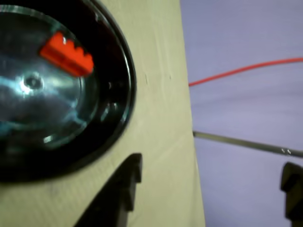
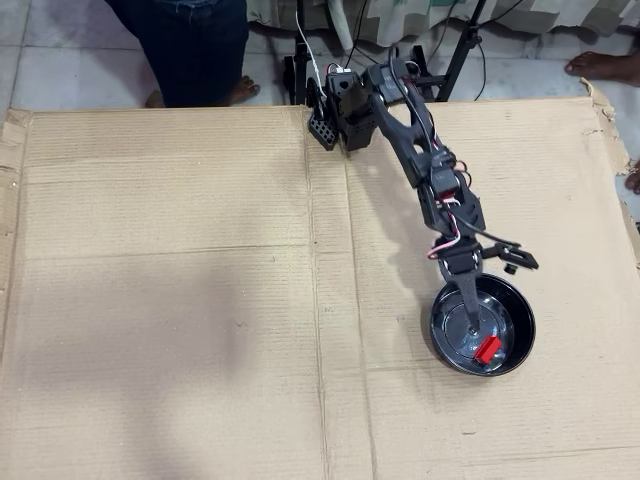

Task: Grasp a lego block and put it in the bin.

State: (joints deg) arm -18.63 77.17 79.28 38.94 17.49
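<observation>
Black gripper [image 2: 487,292] jaws spread wide and empty; in the wrist view one finger [image 1: 120,194] sits at the bottom, the other at the far right edge, nothing between them. Red lego block [image 2: 486,349] lies loose on the flat bottom of the bin [image 2: 446,305], off-centre, clear of both fingers. Arm [image 2: 420,150] reaches out over the bin's rim, consistent with a drop from above. Bin rests on the cardboard sheet [image 2: 180,300]. Looks like the placement is done; retreat is what's left.
</observation>
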